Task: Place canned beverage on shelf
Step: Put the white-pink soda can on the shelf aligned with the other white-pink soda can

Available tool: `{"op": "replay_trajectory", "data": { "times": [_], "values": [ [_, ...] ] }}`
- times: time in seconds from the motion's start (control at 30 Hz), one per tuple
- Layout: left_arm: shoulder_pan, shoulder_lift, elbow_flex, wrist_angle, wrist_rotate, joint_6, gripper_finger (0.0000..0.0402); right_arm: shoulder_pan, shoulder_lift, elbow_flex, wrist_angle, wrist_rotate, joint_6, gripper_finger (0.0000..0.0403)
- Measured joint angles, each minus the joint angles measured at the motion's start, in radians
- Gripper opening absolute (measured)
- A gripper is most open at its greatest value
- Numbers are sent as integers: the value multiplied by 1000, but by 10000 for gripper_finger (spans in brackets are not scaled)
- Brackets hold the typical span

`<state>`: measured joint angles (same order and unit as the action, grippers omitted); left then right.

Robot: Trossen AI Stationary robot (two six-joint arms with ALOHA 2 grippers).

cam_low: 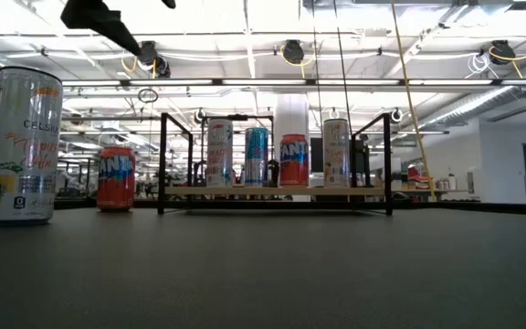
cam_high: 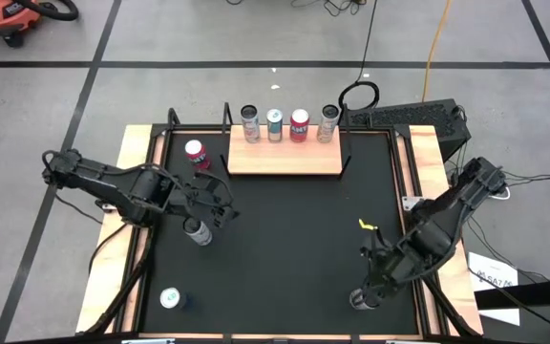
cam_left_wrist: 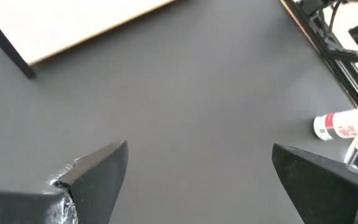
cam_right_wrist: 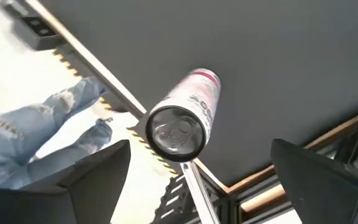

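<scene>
The shelf is a light wooden board with black posts at the table's far middle. Several cans stand along its far edge, which also shows in the low view. My left gripper hangs open and empty, high above the table. A silver Celsius can stands just nearside of it. My right gripper is open above a white-and-pink can. That can stands upright near the front right edge, untouched.
An orange-red Fanta can stands left of the shelf. Another can stands at the near left corner. A yellow scrap is attached to my right gripper. A person's jeans-clad legs show beyond the table's edge.
</scene>
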<state>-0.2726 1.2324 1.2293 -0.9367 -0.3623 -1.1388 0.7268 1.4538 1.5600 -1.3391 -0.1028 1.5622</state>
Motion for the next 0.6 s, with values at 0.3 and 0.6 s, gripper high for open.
{"op": "replay_trajectory", "data": {
  "times": [0.3, 0.6],
  "values": [
    [9, 0, 0, 9, -106, 39, 397, 47, 84, 0, 11, 15, 77, 377],
    [11, 0, 0, 16, -99, 80, 397, 61, 157, 0, 78, 23, 103, 377]
  ]
}}
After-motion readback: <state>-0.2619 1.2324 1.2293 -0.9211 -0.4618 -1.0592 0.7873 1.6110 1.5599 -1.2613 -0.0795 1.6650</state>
